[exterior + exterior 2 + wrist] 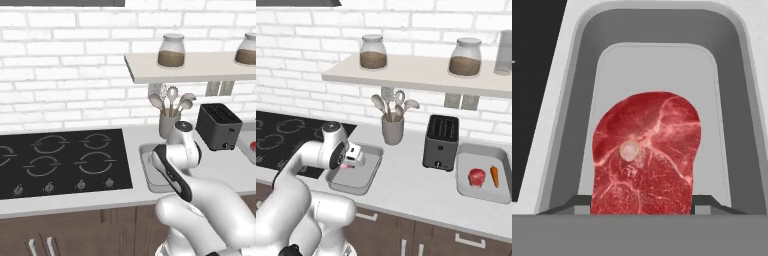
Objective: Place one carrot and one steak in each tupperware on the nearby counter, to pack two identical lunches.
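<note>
One steak lengthwise along tupperware, seemingly between end effector fingertips.

two steaks, one carrot, two tupperwares

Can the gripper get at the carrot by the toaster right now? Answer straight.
Probably not yet: the gripper is shut on a steak above the near tupperware, so its jaws are full. The carrot lies uncovered in the far tupperware past the toaster; nothing else blocks it.
</note>
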